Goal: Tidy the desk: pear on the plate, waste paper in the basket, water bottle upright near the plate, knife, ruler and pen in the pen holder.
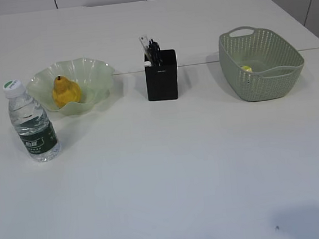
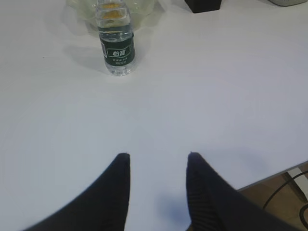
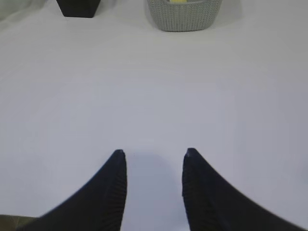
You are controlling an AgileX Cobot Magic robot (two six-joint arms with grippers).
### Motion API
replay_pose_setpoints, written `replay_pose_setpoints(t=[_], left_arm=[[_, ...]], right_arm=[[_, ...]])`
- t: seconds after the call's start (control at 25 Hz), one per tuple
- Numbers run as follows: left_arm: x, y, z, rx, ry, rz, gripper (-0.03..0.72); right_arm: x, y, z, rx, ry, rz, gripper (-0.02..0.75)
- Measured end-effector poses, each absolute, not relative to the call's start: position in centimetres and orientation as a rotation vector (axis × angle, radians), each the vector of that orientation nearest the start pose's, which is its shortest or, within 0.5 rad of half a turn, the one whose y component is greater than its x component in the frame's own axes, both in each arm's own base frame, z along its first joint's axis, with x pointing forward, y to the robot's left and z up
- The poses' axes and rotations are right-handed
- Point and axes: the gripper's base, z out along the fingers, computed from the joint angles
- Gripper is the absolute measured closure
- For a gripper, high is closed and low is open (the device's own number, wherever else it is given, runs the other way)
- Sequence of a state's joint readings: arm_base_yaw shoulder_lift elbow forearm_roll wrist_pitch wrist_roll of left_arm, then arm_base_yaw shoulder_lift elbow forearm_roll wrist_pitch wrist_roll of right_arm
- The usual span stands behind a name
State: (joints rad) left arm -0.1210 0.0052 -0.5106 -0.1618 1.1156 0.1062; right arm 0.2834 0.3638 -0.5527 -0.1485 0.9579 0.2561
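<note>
We hold the left gripper (image 2: 158, 156) and right gripper (image 3: 153, 153) parted, empty — a careless sweep toward eleven o'clock could topple the water bottle (image 2: 116, 41).

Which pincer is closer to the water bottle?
Left. The left pincer has the bottle just ahead, slightly left. The right pincer faces the basket instead.
</note>
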Motion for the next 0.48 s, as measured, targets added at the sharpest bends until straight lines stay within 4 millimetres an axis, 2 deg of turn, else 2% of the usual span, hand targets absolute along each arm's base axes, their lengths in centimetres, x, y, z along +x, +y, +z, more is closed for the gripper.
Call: replay_pose_setpoints(t=[0.24, 0.48], left_arm=[[-1.0, -1.2, 27.7, 0.250, 2.074, -0.204, 0.414], [-1.0, -1.2, 27.7, 0.250, 2.074, -0.204, 0.414]], right_arm=[[4.8, 0.2, 30.4, -0.050, 2.284, 0.097, 0.418], [4.1, -0.1, 30.0, -0.041, 2.382, 0.066, 0.418]])
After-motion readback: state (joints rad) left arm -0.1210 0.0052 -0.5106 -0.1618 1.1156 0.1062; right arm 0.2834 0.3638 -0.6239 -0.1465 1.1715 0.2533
